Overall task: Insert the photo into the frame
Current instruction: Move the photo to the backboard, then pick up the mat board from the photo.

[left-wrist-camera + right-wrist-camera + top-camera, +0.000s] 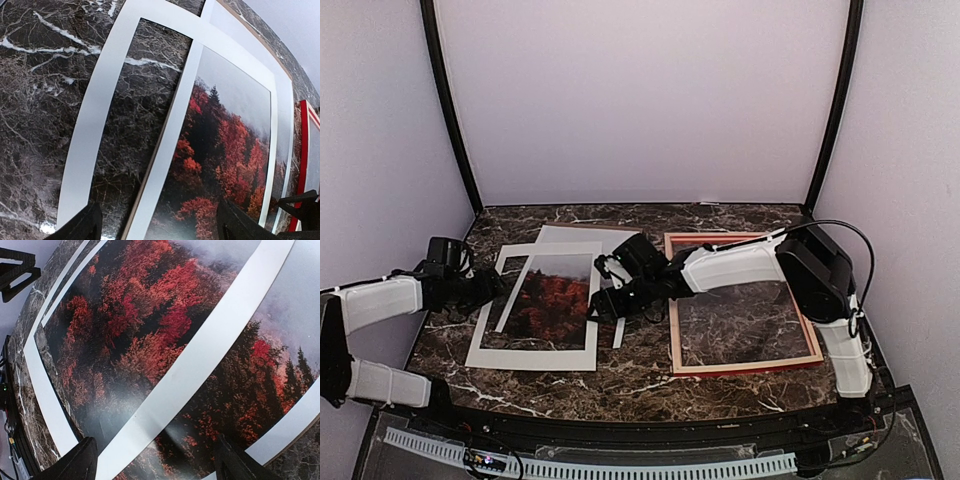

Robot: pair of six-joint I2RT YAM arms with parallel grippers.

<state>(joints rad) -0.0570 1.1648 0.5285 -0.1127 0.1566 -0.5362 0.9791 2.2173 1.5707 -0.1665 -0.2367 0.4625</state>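
two claws spread wide, holding nothing, left gripper [157, 210] over the white mat [530, 358], right gripper [155, 445] over the photo [552, 295] (askew, partly under the mat), frame [745, 367] flat to its right

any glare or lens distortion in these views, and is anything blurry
Top external: soft even light, and the frame keeps straight edges. Left wrist: fisheye bows the straight edges of the white mat; the photo is sharp. Right wrist: pale glare patch low on the photo, same bowing.
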